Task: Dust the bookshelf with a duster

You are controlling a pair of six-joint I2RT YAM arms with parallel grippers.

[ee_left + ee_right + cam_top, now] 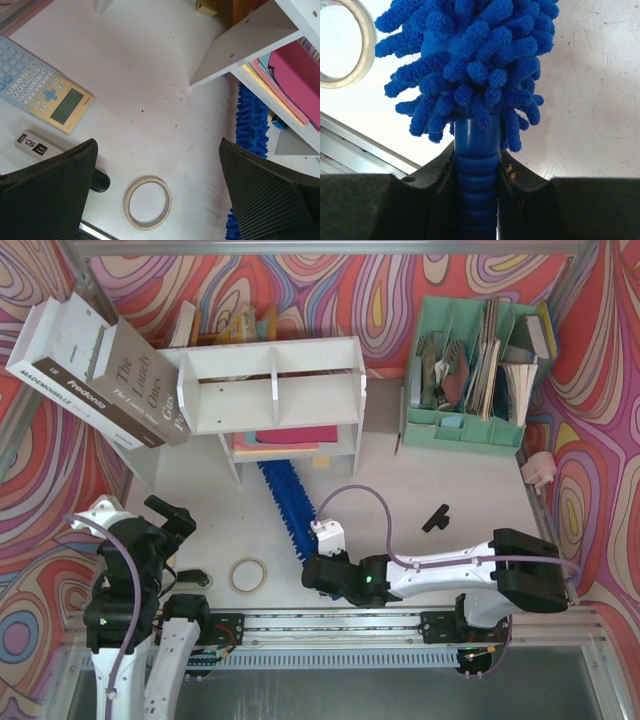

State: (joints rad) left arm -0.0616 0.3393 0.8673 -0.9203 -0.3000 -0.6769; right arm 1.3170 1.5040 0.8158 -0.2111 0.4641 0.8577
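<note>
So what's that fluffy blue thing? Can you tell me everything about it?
It is the duster, a long bright blue brush covered in shaggy, soft-looking noodles. It lies slanted on the white table, its far tip by the foot of the bookshelf and its ribbed blue plastic handle toward the near edge. The right claw is shut on that handle.

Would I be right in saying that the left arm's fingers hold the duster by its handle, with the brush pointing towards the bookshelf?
Not quite: the right arm's fingers hold the duster by its handle, as the right wrist view shows; the left arm's fingers are open and empty. The brush does point towards the bookshelf.
</note>
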